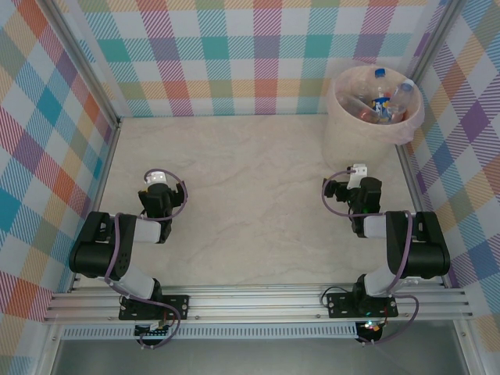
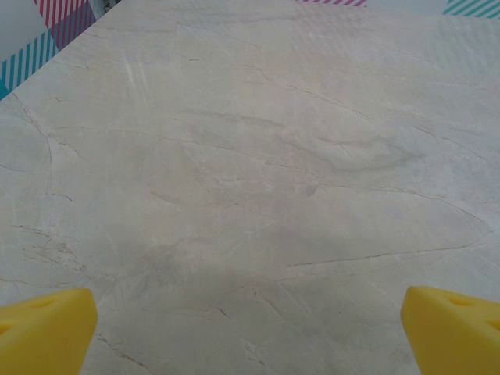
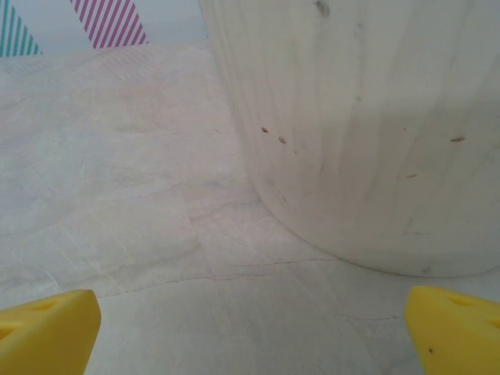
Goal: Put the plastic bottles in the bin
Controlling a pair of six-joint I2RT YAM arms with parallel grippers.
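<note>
We find clear plastic bottles (image 1: 383, 101) in the round cream-white bin (image 1: 337, 134), tabletop's (image 1: 250, 172) far-right corner. Left gripper (image 1: 158, 180) and right gripper (image 1: 357, 172) gape empty. The right risks bumping the bin.

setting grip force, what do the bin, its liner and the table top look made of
Bin: probably matte cream plastic; smooth wall, small dark specks. Liner: thin translucent pinkish plastic film, crinkled over the rim. Table top: pale, grey-veined, marble-look stone or laminate; cannot tell which.

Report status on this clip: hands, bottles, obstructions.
Left hand open, empty. Right hand open, empty, facing the bin. Bottles in the bin. Bin in the right hand's way.
</note>
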